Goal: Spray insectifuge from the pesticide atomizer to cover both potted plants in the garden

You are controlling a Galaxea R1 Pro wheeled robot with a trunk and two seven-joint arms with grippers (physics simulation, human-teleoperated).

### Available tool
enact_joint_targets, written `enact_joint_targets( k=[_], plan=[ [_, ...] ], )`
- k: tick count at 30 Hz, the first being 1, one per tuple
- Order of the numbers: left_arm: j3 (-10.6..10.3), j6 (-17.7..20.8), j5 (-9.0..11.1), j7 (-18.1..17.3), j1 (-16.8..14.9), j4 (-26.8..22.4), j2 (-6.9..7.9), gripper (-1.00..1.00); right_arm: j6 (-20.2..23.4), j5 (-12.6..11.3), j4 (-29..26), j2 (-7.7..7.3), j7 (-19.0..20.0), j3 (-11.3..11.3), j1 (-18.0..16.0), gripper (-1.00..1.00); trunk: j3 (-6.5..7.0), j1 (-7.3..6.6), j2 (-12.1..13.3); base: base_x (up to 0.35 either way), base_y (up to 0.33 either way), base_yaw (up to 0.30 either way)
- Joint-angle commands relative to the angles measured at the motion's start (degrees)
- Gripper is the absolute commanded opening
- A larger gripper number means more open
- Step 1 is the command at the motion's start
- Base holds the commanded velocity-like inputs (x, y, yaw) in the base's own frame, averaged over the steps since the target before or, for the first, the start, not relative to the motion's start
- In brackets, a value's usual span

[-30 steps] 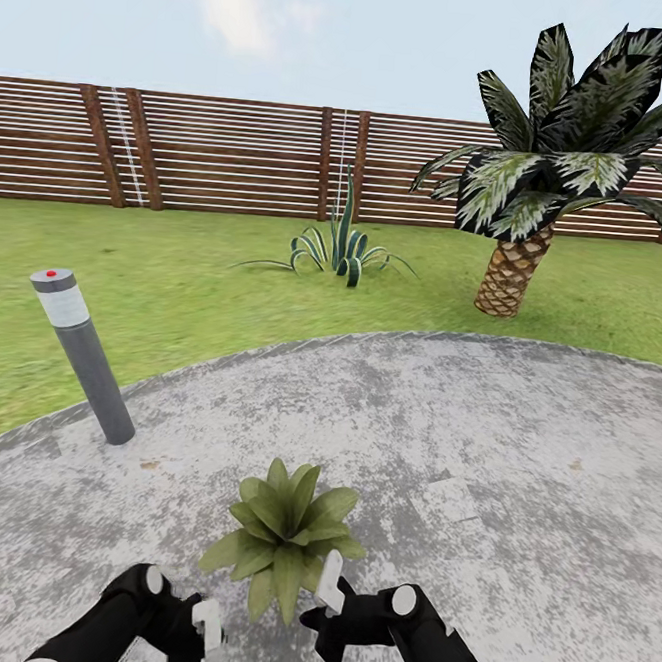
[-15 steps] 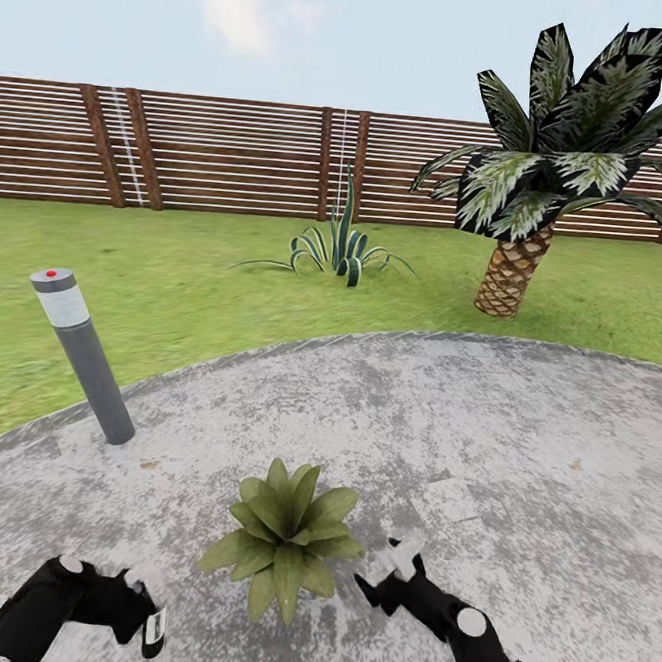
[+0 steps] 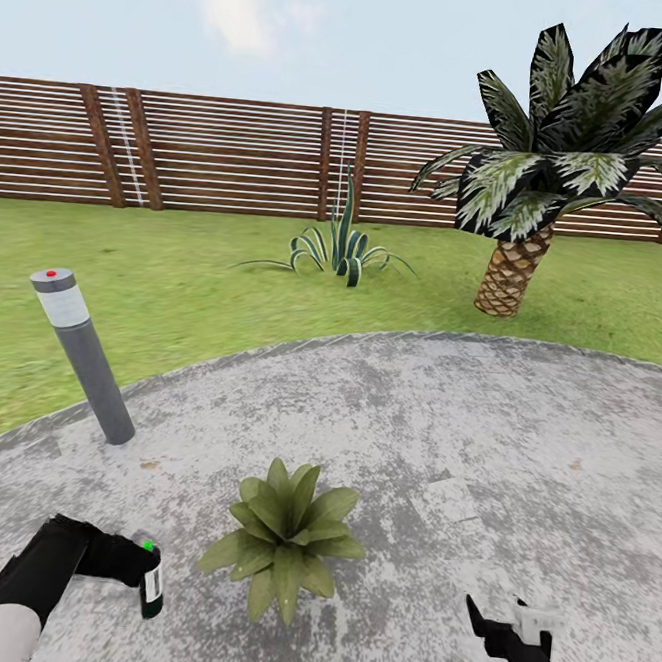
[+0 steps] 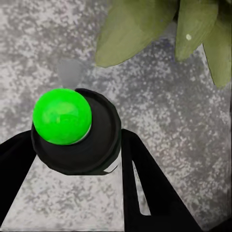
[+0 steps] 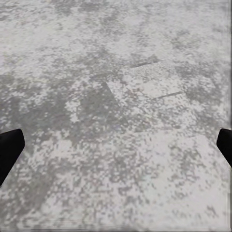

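The pesticide atomizer is a slim dark bottle with a white label, held upright just left of the broad-leaved potted plant. My left gripper is shut on it. In the left wrist view its black cap carries a bright green top between the dark fingers, with the plant's leaves just beyond. The plant's pot is hidden under the leaves. My right gripper hovers open over the patio to the plant's right, and in the right wrist view its fingertips are spread wide.
Grey mottled stone patio lies underfoot, with lawn beyond. A grey bollard light stands at the patio's left edge. A spiky plant and a palm tree stand before the slatted wooden fence.
Both arms have spread away from the plant: the left out to its left with the atomizer now showing upright, the right swung out right and lower. The view itself has not shifted.
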Motion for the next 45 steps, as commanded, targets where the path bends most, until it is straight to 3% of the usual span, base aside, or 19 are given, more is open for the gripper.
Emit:
enact_joint_targets(
  k=[1,3,4,5,6,8,9,11,13,14,16,17,18,21,24,33,39,45],
  plan=[
    [-0.51,2.31,-0.36,-0.46,-0.73,-0.07,-0.07,-1.0,-0.36,0.48,0.13,0.0,0.33,-0.53,0.01,1.0,-0.05,-0.01,-0.02,0.0,0.0,0.0],
    [-3.66,6.46,-0.44,-0.68,-1.86,-0.05,0.08,-1.0,-0.36,0.43,0.99,-0.01,0.28,-0.59,1.05,1.0,-0.05,-0.01,-0.02,0.0,0.0,0.0],
    [-6.4,9.9,-0.4,-0.78,-2.33,-0.07,0.34,-1.0,-0.36,0.42,1.5,0.02,0.26,-0.58,1.69,1.0,-0.05,-0.01,-0.02,0.0,0.0,0.0],
    [-11.16,14.58,-0.41,-1.89,-2.75,-0.08,0.71,-1.0,-0.37,0.41,2.02,0.09,0.23,-0.57,2.48,1.0,-0.05,-0.01,-0.02,0.0,0.0,0.0],
    [-13.76,16.06,-0.65,-3.54,-2.88,-0.08,0.78,-1.0,-0.37,0.41,2.15,0.11,0.21,-0.56,3.06,1.0,-0.05,-0.01,-0.02,0.0,0.0,0.0],
    [-16.9,17.71,-1.78,-7.01,-3.67,-0.07,0.88,-1.0,-0.41,0.4,2.24,0.13,0.2,-0.56,4.11,1.0,-0.05,-0.01,-0.02,0.0,0.0,0.0],
    [-17.92,19.53,-3.57,-9.28,-5.0,0.06,0.96,-1.0,-0.43,0.4,2.29,0.24,0.01,-0.56,4.91,1.0,-0.05,-0.01,-0.02,0.0,0.0,0.0],
    [-18.79,22.46,-9.66,-14.65,-7.37,0.57,0.98,-1.0,-0.45,0.4,3.2,0.58,-4.33,-0.46,5.84,1.0,-0.05,-0.01,-0.02,0.0,0.0,0.0],
    [-18.96,23.03,-16.62,-21.25,-8.8,0.71,0.9,-1.0,-0.39,0.4,5.46,0.84,-10.55,-0.26,6.02,1.0,-0.05,-0.01,-0.02,0.0,0.0,0.0],
    [-18.98,23.09,-19.15,-23.48,-9.29,0.74,0.89,-1.0,-0.38,0.42,6.31,0.87,-11.55,-0.21,6.05,1.0,-0.05,-0.01,-0.02,0.0,0.0,0.0],
    [-19.01,23.04,-30.44,-32.81,-11.8,0.94,0.91,-1.0,-0.49,0.46,8.95,0.92,-13.05,-0.14,6.08,1.0,-0.05,-0.01,-0.02,0.0,0.0,0.0],
    [-19.02,23.0,-33.11,-33.81,-12.36,0.98,0.92,-1.0,-0.54,0.47,9.45,0.92,-13.17,-0.13,6.08,1.0,-0.05,-0.01,-0.02,0.0,0.0,0.0],
    [-18.97,23.02,-37.03,-33.81,-13.26,1.06,0.93,-1.0,-0.58,0.48,10.08,0.92,-13.26,-0.13,6.09,1.0,-0.05,-0.01,-0.02,0.0,0.0,0.0],
    [-18.67,23.07,-45.06,-33.81,-16.03,2.1,0.8,-1.0,-0.62,0.49,10.93,0.92,-13.4,-0.12,6.09,1.0,-0.05,-0.01,-0.02,0.0,0.0,0.0],
    [-18.47,23.12,-47.1,-33.81,-16.79,3.35,0.52,-1.0,-0.63,0.49,11.1,0.93,-13.42,-0.12,6.09,1.0,-0.05,-0.01,-0.02,0.0,0.0,0.0],
    [-18.56,23.35,-47.36,-33.81,-16.57,3.59,-0.13,-1.0,-0.63,0.4,11.19,0.93,-13.42,-0.21,6.09,1.0,-0.05,-0.01,-0.02,0.105,0.0,0.0],
    [-18.73,23.07,-47.76,-33.81,-16.25,3.72,-1.93,-1.0,-0.65,0.4,11.11,0.93,-13.57,-0.28,6.09,1.0,-0.05,-0.01,-0.02,0.072,0.0,0.0],
    [-18.92,22.53,-48.04,-33.81,-11.91,4.12,-2.04,-1.0,-0.69,0.34,11.11,0.93,-13.6,-0.3,6.09,1.0,-0.05,-0.01,-0.02,0.001,0.0,0.0]
  ],
)
